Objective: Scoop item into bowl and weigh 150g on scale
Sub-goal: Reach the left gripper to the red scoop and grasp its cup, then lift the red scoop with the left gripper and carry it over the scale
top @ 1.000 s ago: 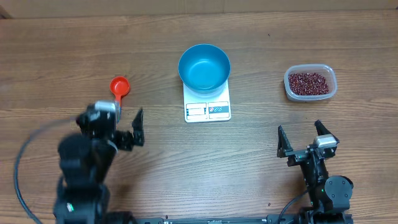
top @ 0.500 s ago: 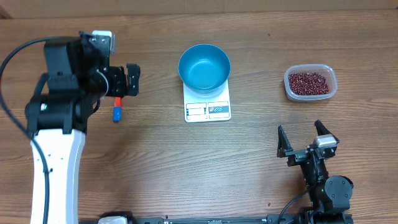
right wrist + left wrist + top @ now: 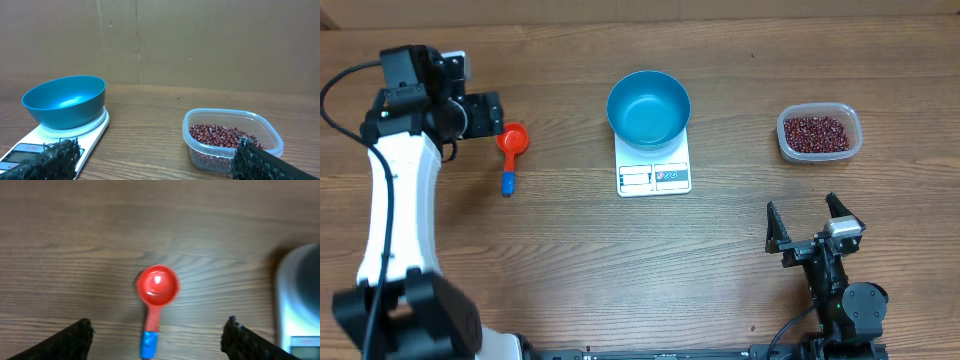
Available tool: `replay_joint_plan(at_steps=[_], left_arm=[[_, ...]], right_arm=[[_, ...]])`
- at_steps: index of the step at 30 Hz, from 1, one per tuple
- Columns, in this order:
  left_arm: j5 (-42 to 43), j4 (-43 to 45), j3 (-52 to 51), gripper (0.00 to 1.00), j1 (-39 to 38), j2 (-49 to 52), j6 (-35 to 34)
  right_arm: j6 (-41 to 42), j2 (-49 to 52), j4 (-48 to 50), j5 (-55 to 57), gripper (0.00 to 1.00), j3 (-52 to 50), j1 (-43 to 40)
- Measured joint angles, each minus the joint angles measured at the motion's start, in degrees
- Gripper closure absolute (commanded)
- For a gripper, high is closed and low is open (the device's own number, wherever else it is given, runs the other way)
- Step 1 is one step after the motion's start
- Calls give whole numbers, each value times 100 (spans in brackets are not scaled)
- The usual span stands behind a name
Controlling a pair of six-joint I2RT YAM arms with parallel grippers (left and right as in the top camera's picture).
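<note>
The left gripper [image 3: 492, 113], jaws parted and empty, has been carried from 7 o'clock up beside the red scoop [image 3: 510, 145], at 9 o'clock of the scale [image 3: 655, 177]. The blue bowl [image 3: 648, 108] is seated on the scale as before. The beans [image 3: 815, 132] are kept in the clear tub [image 3: 855, 148] at 3 o'clock. The right gripper [image 3: 810, 225] is left wide open and unmoved. A wooden table [image 3: 620, 260] is backed by a cardboard wall [image 3: 200, 40].

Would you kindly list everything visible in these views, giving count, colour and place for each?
bowl: one, blue, empty, standing on the scale.
scale: one, white, centre of the table.
beans: many, dark red-brown, inside the tub.
tub: one, clear plastic, right of the scale.
scoop: one, red with blue handle tip, lying left of the scale.
table: one, brown wood.
left end effector: one, black, open, over the scoop.
right end effector: one, black, open, front right.
</note>
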Motion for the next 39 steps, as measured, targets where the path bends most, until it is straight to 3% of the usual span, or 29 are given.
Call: replay_joint_plan(at_steps=[4, 14, 21, 28, 34, 36, 37, 39], left_arm=[[232, 240, 2, 25, 208, 592, 284], [361, 625, 2, 30, 208, 1808, 654], [273, 938, 4, 35, 208, 2267, 702], [216, 1078, 44, 46, 205, 2610, 726], [203, 1237, 85, 68, 208, 2693, 623], [190, 1281, 90, 79, 208, 2706, 570], [190, 1305, 90, 91, 205, 2712, 564], [195, 1355, 90, 96, 201, 2728, 538]], right_arm=[[-2, 0, -2, -2, 0, 0, 0], [0, 0, -2, -4, 0, 0, 0], [-2, 0, -4, -2, 0, 0, 0], [0, 0, -4, -2, 0, 0, 0], [0, 0, -4, -4, 0, 0, 0], [0, 0, 0, -2, 0, 0, 0], [0, 0, 0, -2, 0, 0, 0], [0, 0, -2, -2, 0, 0, 2]])
